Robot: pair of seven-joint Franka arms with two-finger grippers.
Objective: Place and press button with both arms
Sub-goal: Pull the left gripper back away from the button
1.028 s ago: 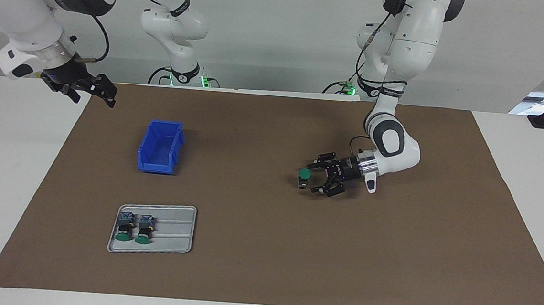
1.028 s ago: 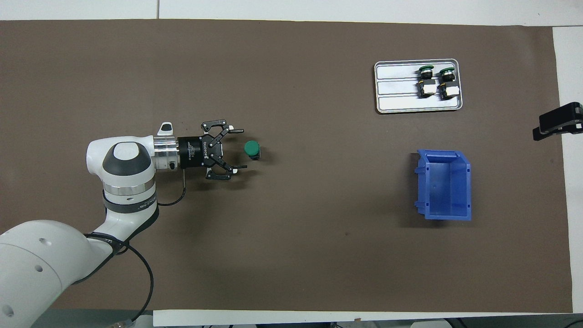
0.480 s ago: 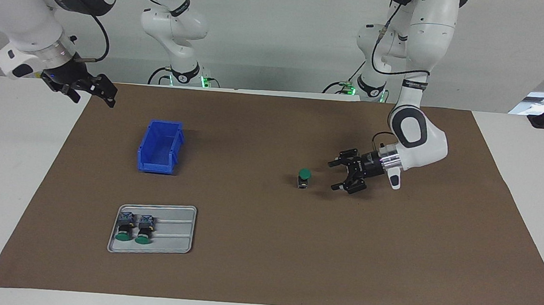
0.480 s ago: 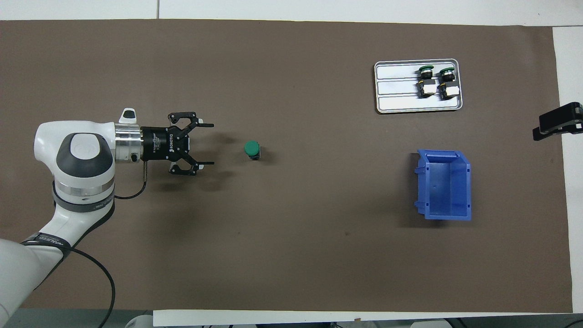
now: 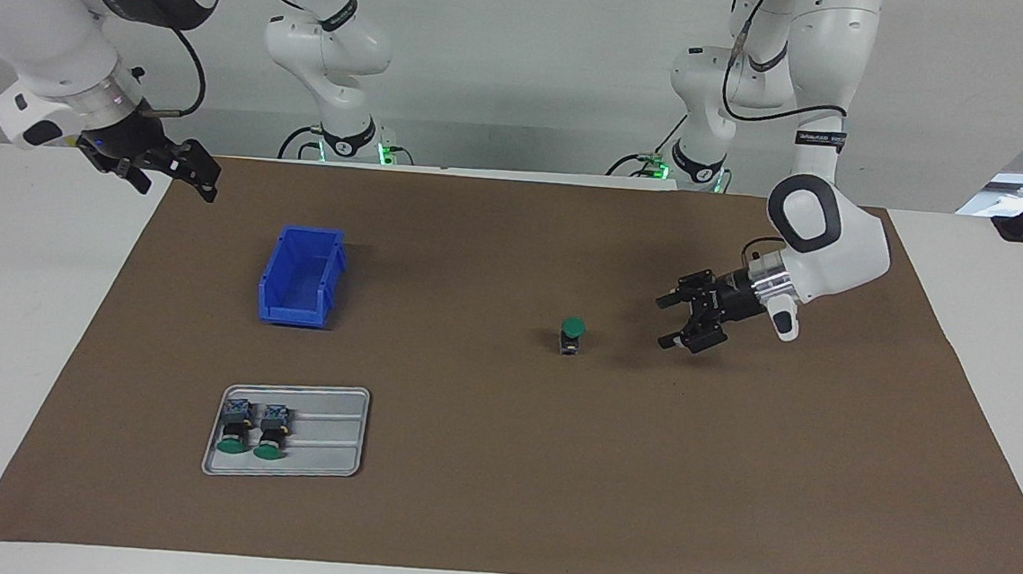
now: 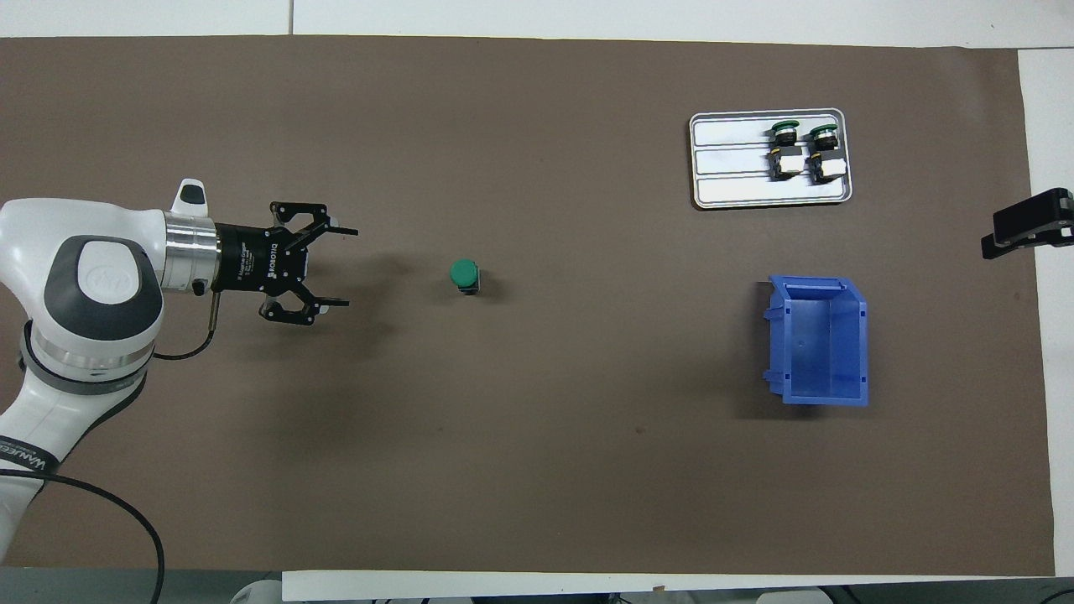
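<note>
**Button stands alone on worktop; press not yet made**

Facing view, w/ overhead as cross-check: the button point(image 5: 571, 335) sits upright on the brown mat point(image 5: 495, 520), roughly mid-worktop, toward the left arm's end. Its green cap faces straight up and its block base is down, so the long axis runs vertical; seen from above, the cap hides nearly all of the base. Nothing touches it.

The left pincer point(image 5: 673, 321) hangs low over the mat beside the button, clearly apart from it, fingers spread wide and empty, tips aimed at the button. The right pincer point(image 5: 173, 171) waits raised at the mat's corner by the right arm's base, released too, holding nothing.

Progress, as a judgement: the "place" half looks done, since the button is set down free-standing w/ cap up. The "press" half is left; no fingertip is on or over the cap.

Elsewhere: two more buttons point(image 5: 254, 429) lie on their sides in a grey tray point(image 5: 328, 463), caps pointing away from the robots, at the right arm's end of the worktop. A blue bin point(image 5: 301, 274) sits nearer the robots than the tray; it appears empty.
</note>
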